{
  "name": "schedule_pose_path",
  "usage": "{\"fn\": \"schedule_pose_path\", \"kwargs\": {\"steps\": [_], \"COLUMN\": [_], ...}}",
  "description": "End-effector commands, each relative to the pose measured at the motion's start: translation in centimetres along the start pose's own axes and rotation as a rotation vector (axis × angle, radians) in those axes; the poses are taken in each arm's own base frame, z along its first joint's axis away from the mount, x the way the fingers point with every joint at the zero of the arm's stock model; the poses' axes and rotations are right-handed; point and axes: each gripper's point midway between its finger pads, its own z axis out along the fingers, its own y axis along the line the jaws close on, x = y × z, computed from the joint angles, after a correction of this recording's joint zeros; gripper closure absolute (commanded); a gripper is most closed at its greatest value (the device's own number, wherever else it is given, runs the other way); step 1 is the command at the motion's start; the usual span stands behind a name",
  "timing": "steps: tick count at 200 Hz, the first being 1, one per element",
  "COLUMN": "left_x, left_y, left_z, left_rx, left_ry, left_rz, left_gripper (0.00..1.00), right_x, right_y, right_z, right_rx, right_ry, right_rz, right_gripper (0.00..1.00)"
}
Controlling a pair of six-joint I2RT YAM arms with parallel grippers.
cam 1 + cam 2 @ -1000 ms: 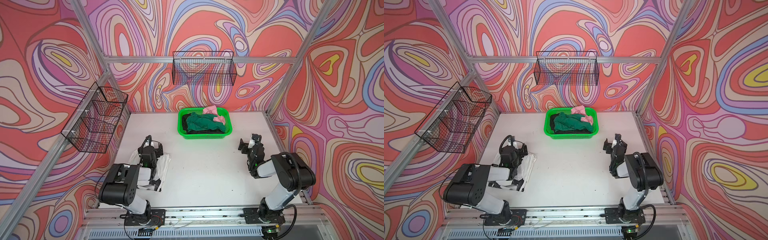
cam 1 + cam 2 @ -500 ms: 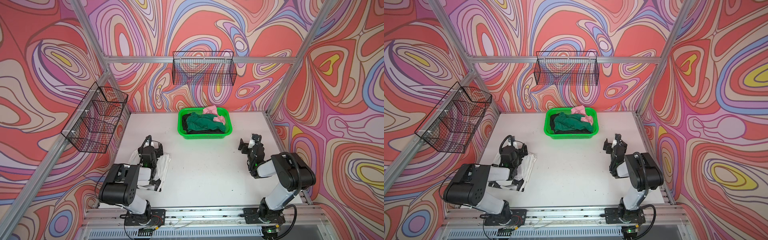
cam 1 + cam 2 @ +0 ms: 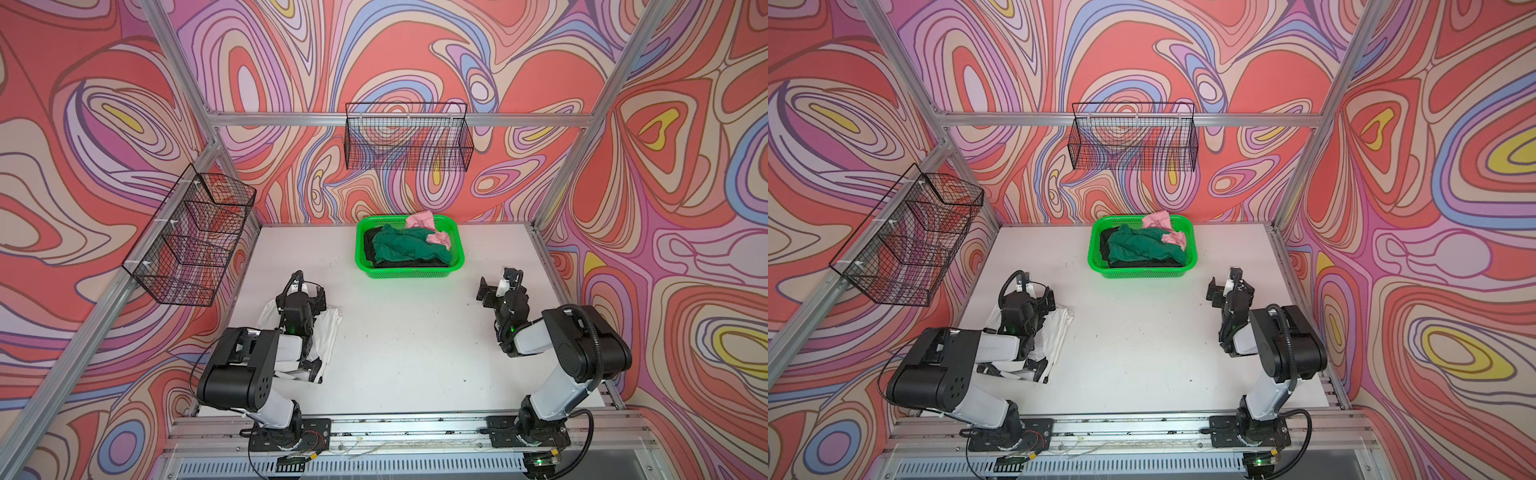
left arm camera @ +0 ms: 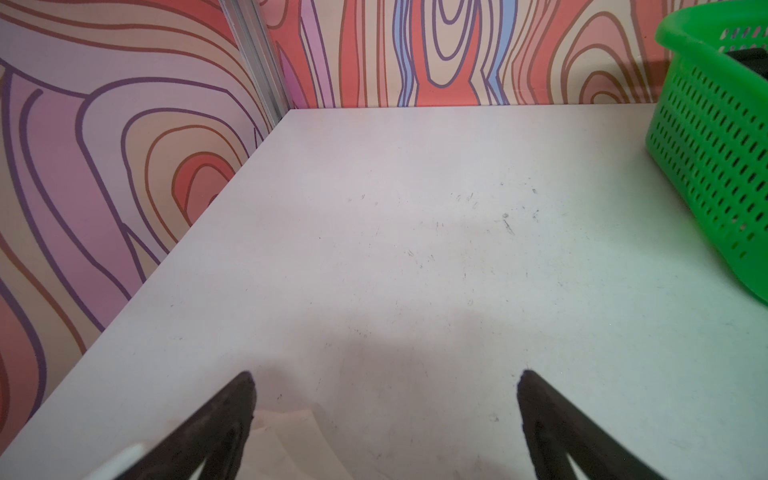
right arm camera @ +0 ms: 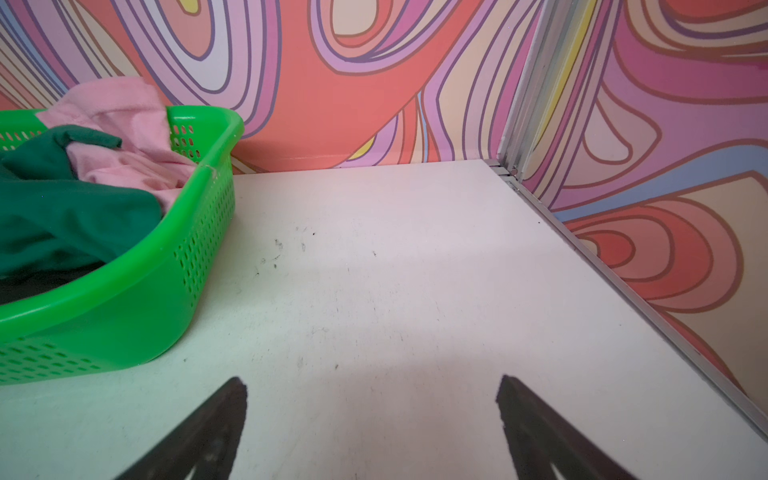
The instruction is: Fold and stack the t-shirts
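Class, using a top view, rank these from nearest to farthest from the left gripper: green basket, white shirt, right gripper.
1. White shirt, lying under the arm of the left gripper.
2. Green basket, middle back of the table.
3. Right gripper, far across on the right side.

Between the earlier pictures and this one, no change can be made out. In both top views the left gripper (image 3: pixel 305 291), jaws spread above the folded white cloth t-shirt with black marks (image 3: pixel 330 332) at lower left, and the right gripper (image 3: pixel 496 286), jaws spread at right of centre, show no shift. The shirts heaped in the bright green perforated plastic basket (image 3: pixel 409 272) at upper centre also lie unaltered.
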Motion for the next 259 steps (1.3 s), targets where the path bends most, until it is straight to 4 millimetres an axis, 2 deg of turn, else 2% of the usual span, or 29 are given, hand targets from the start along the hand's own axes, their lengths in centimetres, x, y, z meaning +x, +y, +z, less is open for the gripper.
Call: {"fn": "schedule_pose_path", "kwargs": {"steps": [1, 14, 25, 37, 43, 53, 65, 72, 76, 79, 85, 94, 100, 109, 120, 144, 152, 168, 182, 185, 189, 191, 210, 224, 243, 259], "left_x": [-0.4, -0.4, -0.3, -0.8, -1.2, -2.6, -5.5, -7.7, -8.3, -10.3, -12.1, -14.6, -15.9, -17.3, -17.7, -18.0, -18.0, -17.4, -16.8, -16.8, -16.1, -15.9, -14.1, -13.1, -13.2, -13.3], "left_y": [-0.1, -0.1, 0.0, 0.3, 0.2, 0.5, 0.6, 1.2, 1.4, 1.4, 1.3, 0.7, 0.4, 0.3, 0.4, 1.2, 1.4, 1.8, 0.6, 0.3, 0.0, 0.0, 0.7, 1.2, 0.5, 0.2], "left_z": [0.0, 0.0, 0.0, -0.4, -0.7, -1.3, -2.4, -3.2, -3.8, -4.3, -5.1, -6.8, -7.9, -9.3, -11.0, -14.1, -15.1, -16.4, -16.9, -17.0, -17.0, -17.1, -17.1, -17.0, -17.0, -16.8], "left_rx": [0.000, 0.000, 0.002, -0.022, -0.009, -0.061, -0.089, -0.112, -0.107, -0.097, -0.073, -0.003, 0.039, 0.084, 0.115, 0.145, 0.155, 0.161, 0.227, 0.243, 0.248, 0.248, 0.187, 0.143, 0.174, 0.183], "left_ry": [-0.020, -0.018, -0.018, -0.023, -0.023, -0.028, -0.037, -0.077, -0.077, -0.108, -0.135, -0.155, -0.164, -0.172, -0.148, -0.114, -0.111, -0.090, -0.052, -0.050, -0.017, -0.010, 0.057, 0.076, 0.080, 0.082], "left_rz": [0.006, 0.006, 0.002, -0.005, -0.002, 0.029, 0.027, -0.057, -0.103, -0.139, -0.180, -0.229, -0.257, -0.318, -0.398, -0.484, -0.490, -0.569, -0.557, -0.543, -0.519, -0.512, -0.479, -0.475, -0.470, -0.468], "left_gripper": [0.00, 0.00, 0.00, 0.00, 0.00, 0.00, 0.00, 0.00, 0.00, 0.00, 0.00, 0.00, 0.00, 0.00, 0.00, 0.00, 0.00, 0.00, 0.00, 0.00, 0.00, 0.00, 0.00, 0.00, 0.00, 0.00], "right_x": [-1.0, -1.3, -1.9, -3.8, -6.1, -9.2, -11.5, -11.4, -11.1, -10.9, -11.5, -13.3, -14.1, -14.5, -15.0, -14.2, -12.7, -11.4, -10.4, -9.4, -8.6, -8.9, -7.1, -6.6, -5.1, -3.7], "right_y": [-0.2, -0.6, -1.9, -2.7, -2.8, -3.0, -5.0, -6.5, -7.2, -7.5, -6.9, -4.5, -4.0, -2.8, -1.2, 2.8, 4.0, 5.7, 6.5, 6.7, 6.9, 7.0, 8.6, 10.2, 11.6, 11.9], "right_z": [0.1, -0.1, -0.2, -0.3, -0.7, -1.7, -3.1, -4.0, -4.7, -5.0, -4.9, -3.8, -3.6, -3.0, -2.2, 1.0, 2.3, 4.5, 6.3, 6.9, 7.5, 7.6, 9.7, 10.8, 12.2, 13.2], "right_rx": [0.009, 0.033, 0.113, 0.165, 0.171, 0.173, 0.278, 0.378, 0.435, 0.465, 0.425, 0.238, 0.212, 0.158, 0.069, -0.065, -0.087, -0.130, -0.120, -0.110, -0.105, -0.107, -0.101, -0.111, -0.105, -0.089], "right_ry": [-0.035, -0.046, -0.043, -0.009, -0.041, -0.089, -0.106, -0.067, -0.037, -0.018, -0.003, 0.020, 0.031, 0.064, 0.086, 0.290, 0.385, 0.485, 0.542, 0.571, 0.595, 0.597, 0.668, 0.679, 0.722, 0.758], "right_rz": [0.004, 0.006, 0.034, 0.045, 0.062, 0.123, 0.333, 0.477, 0.569, 0.628, 0.696, 0.624, 0.602, 0.616, 0.610, 0.525, 0.496, 0.461, 0.419, 0.409, 0.395, 0.391, 0.319, 0.261, 0.210, 0.189], "right_gripper": [0.02, 0.02, 0.02, 0.02, 0.02, 0.02, 0.02, 0.02, 0.02, 0.02, 0.02, 0.02, 0.02, 0.02, 0.02, 0.02, 0.02, 0.05, 0.10, 0.12, 0.14, 0.15, 0.19, 0.23, 0.27, 0.31]}}
